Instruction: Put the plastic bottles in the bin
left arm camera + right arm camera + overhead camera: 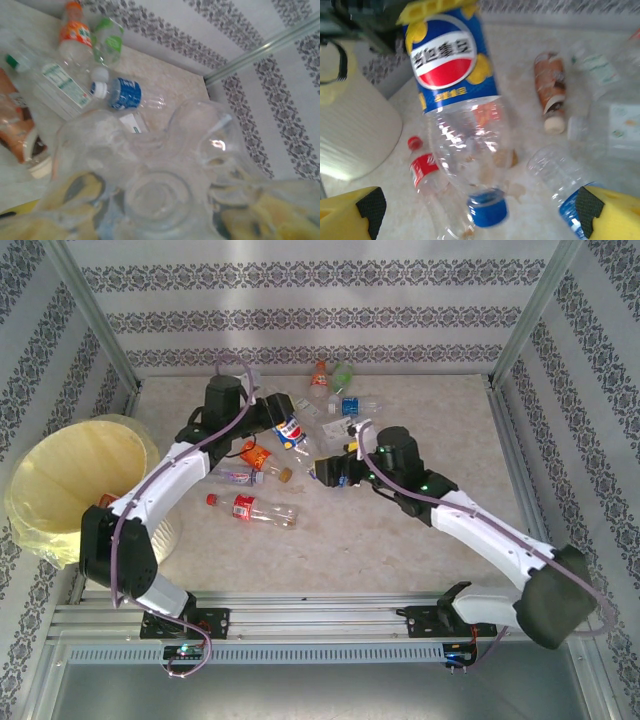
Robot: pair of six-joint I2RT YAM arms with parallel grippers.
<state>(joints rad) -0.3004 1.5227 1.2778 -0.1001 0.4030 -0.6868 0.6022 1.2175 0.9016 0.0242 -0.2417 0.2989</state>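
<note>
- The worktop is a pale, marbled surface, with loose bottles scattered over its far middle.
- The bin, lined with a pale yellow bag, stands at the left edge of the worktop, well apart from the scattered bottles.
- The left arm reaches from its base past the bin toward the middle; the right arm stretches in from the right.
- The left gripper is clamped on the base end of a clear cola bottle with a blue, red and white label, and its yellow fingers press on that end.
- The cola bottle is lifted above the worktop, far from the bin, with its blue cap pointing toward the right gripper.
- The right gripper stands wide, its black pads well to either side of the cap and touching nothing.
- A red-labelled bottle lies on the worktop nearest the arm bases.
- An orange-brown bottle lies beside the cola bottle.
- At the far side lie a blue-labelled bottle, an orange-capped bottle, a green-labelled bottle and a white-labelled bottle, close together.
</note>
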